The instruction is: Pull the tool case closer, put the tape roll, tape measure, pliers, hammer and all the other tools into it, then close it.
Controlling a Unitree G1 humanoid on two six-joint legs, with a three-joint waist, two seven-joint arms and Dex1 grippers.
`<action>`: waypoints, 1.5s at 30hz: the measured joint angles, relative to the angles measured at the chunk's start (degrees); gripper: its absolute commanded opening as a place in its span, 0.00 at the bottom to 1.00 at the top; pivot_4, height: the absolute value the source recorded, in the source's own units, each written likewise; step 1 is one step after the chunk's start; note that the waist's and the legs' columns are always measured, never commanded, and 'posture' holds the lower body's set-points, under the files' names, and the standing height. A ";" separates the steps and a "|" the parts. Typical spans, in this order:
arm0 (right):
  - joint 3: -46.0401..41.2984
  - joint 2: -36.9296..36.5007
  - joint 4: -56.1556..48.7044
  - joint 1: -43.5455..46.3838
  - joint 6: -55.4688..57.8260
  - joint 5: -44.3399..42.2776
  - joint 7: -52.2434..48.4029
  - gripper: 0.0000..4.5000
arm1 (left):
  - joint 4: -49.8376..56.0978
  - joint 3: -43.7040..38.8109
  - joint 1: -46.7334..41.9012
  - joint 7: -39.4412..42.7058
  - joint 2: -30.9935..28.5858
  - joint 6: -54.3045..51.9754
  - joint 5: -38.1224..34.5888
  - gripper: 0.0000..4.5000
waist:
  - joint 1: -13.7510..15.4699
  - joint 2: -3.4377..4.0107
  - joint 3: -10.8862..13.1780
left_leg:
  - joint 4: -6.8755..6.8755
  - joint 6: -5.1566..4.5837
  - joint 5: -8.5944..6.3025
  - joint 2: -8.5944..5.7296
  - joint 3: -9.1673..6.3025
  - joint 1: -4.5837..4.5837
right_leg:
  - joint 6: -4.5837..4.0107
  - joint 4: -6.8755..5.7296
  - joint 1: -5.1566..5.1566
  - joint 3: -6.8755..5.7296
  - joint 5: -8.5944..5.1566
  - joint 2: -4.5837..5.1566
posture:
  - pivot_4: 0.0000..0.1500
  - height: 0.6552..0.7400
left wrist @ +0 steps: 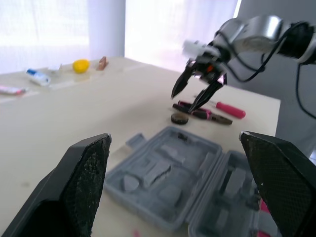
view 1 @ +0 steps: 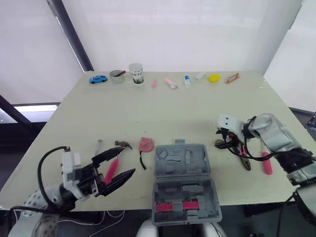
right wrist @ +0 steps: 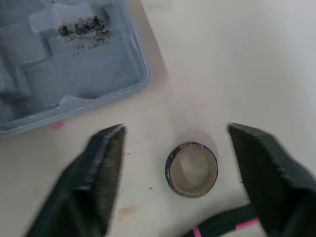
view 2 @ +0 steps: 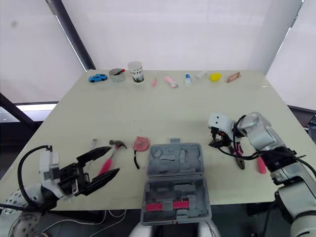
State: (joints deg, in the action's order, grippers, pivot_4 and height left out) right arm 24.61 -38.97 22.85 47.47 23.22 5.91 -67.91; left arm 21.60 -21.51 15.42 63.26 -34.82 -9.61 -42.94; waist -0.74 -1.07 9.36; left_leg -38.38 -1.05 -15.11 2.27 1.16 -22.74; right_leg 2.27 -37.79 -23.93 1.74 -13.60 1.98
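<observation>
With the tool case (view 1: 185, 185) lying open at the surface's near edge, the right end effector (left wrist: 185, 101) hung spread above the tape roll (right wrist: 191, 169), the left end effector (view 1: 127, 160) gaped beside the hammer (view 1: 123, 144), and the pliers (view 1: 243, 160) and tape measure (view 1: 146, 144) awaited packing.

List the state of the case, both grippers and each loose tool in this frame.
tool case, open, lid flat on the table.
left gripper, open, empty.
right gripper, open, fingers either side of the tape roll, not closed on it.
tape roll, flat on the table, outside the case.
hammer, lying outside the case.
pliers, lying outside the case.
tape measure, lying outside the case.
</observation>
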 measured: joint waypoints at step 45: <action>9.35 23.14 1.02 12.87 0.64 7.49 -7.80 0.03 | 6.64 -6.52 7.77 -11.83 0.61 -8.93 -4.52 1.00 | -1.11 0.14 0.13 | 0.01 0.02 0.01 0.01 -0.11 -0.04 | -0.09 -0.06 -0.06 -0.15 -0.05 0.05 | 1.00 1.00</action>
State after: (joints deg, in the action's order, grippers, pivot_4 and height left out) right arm 33.96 -15.83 23.87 60.34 23.86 13.40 -75.71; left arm 28.24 -28.03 23.19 51.43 -34.21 -18.54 -47.46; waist -1.85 -0.93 9.49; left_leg -38.36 -1.03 -15.10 2.27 1.06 -22.78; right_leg 2.18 -37.85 -24.00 1.59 -13.65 2.03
